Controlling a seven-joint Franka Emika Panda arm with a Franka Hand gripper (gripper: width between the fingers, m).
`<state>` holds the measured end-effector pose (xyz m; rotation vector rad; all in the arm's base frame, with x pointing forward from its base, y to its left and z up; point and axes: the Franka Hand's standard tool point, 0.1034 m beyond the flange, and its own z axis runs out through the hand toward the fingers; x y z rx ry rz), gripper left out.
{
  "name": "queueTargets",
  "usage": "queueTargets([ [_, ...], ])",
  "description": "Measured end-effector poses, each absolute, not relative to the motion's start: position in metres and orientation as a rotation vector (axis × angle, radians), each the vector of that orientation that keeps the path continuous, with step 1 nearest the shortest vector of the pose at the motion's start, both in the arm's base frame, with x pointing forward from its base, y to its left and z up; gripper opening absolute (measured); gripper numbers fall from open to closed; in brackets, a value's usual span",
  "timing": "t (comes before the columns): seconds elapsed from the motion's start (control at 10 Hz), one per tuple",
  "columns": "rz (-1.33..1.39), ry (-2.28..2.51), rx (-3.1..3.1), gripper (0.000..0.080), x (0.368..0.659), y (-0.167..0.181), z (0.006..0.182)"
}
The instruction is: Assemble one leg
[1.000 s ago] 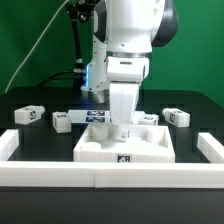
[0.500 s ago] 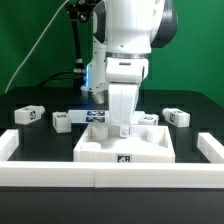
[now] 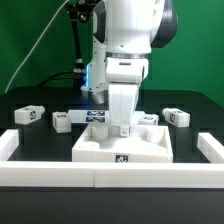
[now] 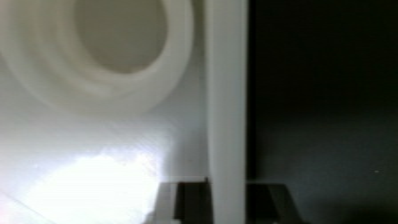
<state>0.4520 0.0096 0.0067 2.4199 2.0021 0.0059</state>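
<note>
The large white panel (image 3: pixel 125 147) with a raised rim lies flat at the table's middle. My gripper (image 3: pixel 122 130) is down on its far rim. In the wrist view my gripper (image 4: pixel 226 196) has a dark finger (image 4: pixel 189 202) on each side of the rim wall (image 4: pixel 226 100), touching it, beside a round hole (image 4: pixel 125 40). Small white legs with marker tags lie loose on the table: two on the exterior view's left (image 3: pixel 30 115) (image 3: pixel 63 121) and one on the right (image 3: pixel 177 116). Another (image 3: pixel 150 118) sits just behind the panel.
The marker board (image 3: pixel 95 117) lies behind the panel, left of my gripper. A low white wall (image 3: pixel 110 176) runs along the table's front, with side pieces running back at the left (image 3: pixel 10 146) and right (image 3: pixel 212 148). A green backdrop stands behind.
The panel's near left corner has slid very slightly toward the exterior view's left. My gripper has stayed on the rim.
</note>
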Motion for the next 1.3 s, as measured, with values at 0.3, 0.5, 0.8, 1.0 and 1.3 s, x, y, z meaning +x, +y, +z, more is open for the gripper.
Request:
queueTargets([
  [0.3,0.007,2.229,2.197,0.0054,0.459,0.012,0.007],
  [0.5,0.004,2.263,2.159,0.0055,0.458,0.019,0.007],
  [0.8,0.014,2.208,2.215,0.0055,0.465,0.030,0.007],
  [1.0,0.038,2.173,2.238,0.0055,0.479,0.046,0.007],
  [1.3,0.055,2.178,2.228,0.0055,0.486,0.055,0.007],
])
